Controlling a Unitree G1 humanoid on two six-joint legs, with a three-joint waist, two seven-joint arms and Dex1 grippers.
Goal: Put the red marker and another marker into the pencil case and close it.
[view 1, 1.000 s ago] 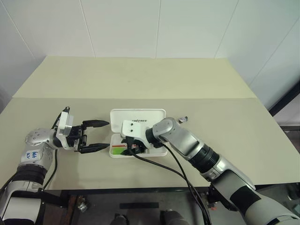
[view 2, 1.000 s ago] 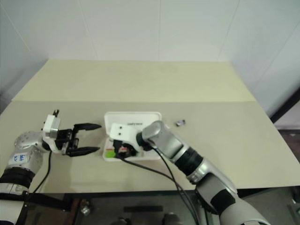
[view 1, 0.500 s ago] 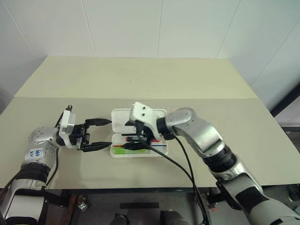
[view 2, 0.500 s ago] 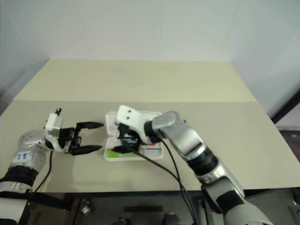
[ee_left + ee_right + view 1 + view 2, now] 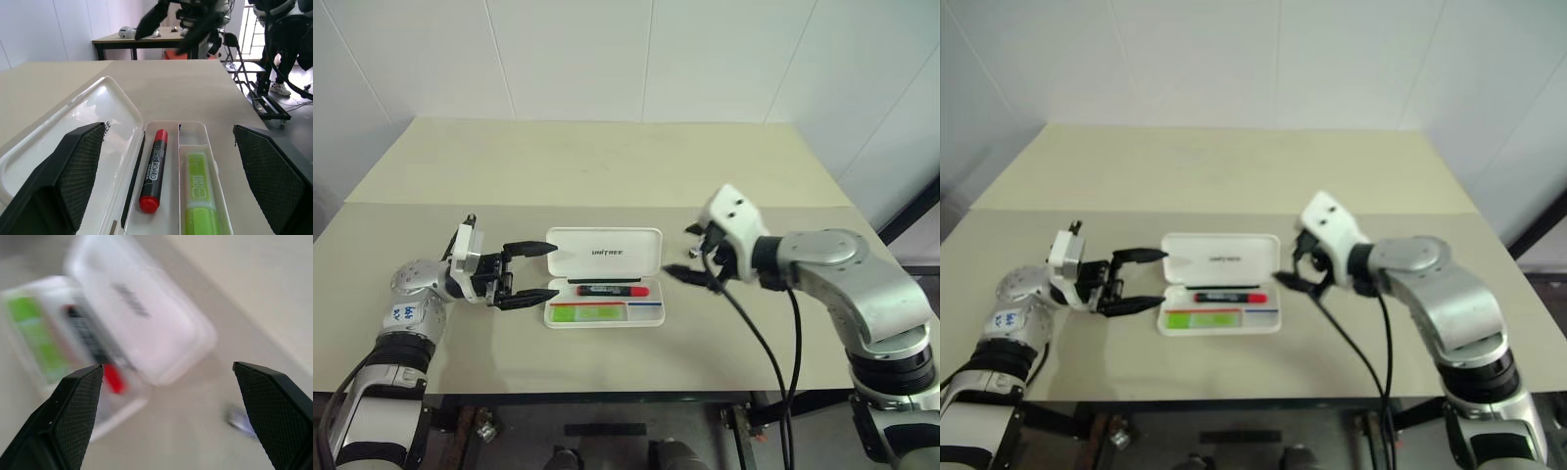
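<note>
the pencil case (image 5: 604,277) sits open on the beige table (image 5: 607,166), lid laid back flat toward the far side with the dark lettering facing up. inside the tray the red marker (image 5: 608,290) lies in the compartment next to the hinge, running lengthwise, red cap end toward the robot's right. the light-green highlighter (image 5: 588,313) lies in the nearer compartment, parallel to it and toward the left part of the tray. so both are already in the case and the lid isn't shut yet.

the left gripper (image 5: 530,272) hovers just off the left short end of the case, pointing across at it, fingers spread wide with nothing between them, one roughly level with the lid and one with the tray. the right gripper (image 5: 691,253) is up in the air off the right end of the case, fingers also spread and empty, clear of the case. a tiny dark object (image 5: 240,420) lies on the table near the right gripper, too blurry to say what it is.
</note>
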